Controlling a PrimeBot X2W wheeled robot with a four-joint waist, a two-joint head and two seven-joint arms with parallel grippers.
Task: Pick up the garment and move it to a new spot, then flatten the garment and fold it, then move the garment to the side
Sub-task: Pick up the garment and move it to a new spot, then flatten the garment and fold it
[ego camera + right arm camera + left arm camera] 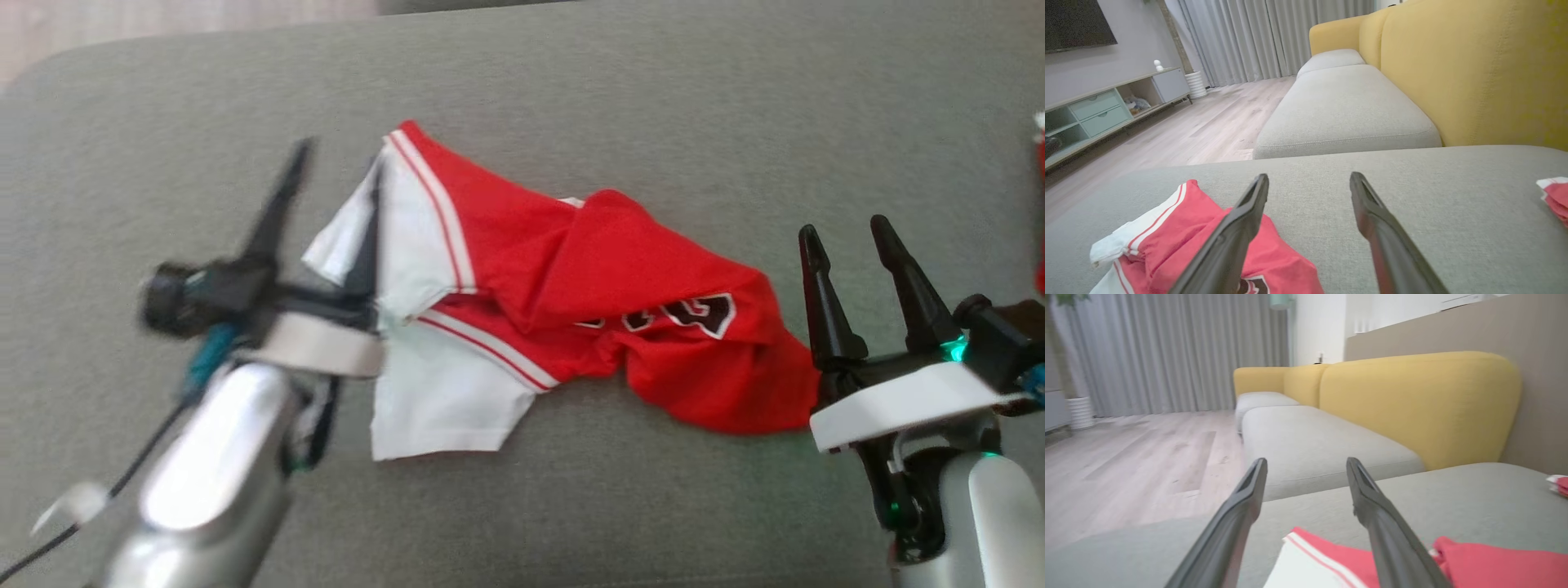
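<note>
Nearest, the left jaws stand wide apart and hold nothing. They are blurred in the head view, where one long dark finger (365, 245) crosses the white left edge of the crumpled red-and-white sports jersey (588, 278). Whether it touches the cloth or only overlaps it, I cannot tell. The right jaws are spread wide too, empty, just right of the jersey's red end.

The jersey lies bunched across the middle of a broad grey fabric cushion (571, 82). It has white panels on the left, edged with red-and-white striped trim. On the right is a heaped red body, folded over itself so that black characters outlined in white are partly hidden. At the cushion's right edge, well apart, sits a small second piece of red-and-white cloth (1041, 196).

Beyond the cushion is a longer pale grey sofa seat (1343, 110) with mustard-yellow upholstered backrests (1474, 73). To the left runs a pale wooden plank floor (1208, 122). Past it stand a low cabinet with pale green drawers (1098, 114) and a white ribbed pot (1195, 84). Farthest are grey pleated curtains (1257, 36).
</note>
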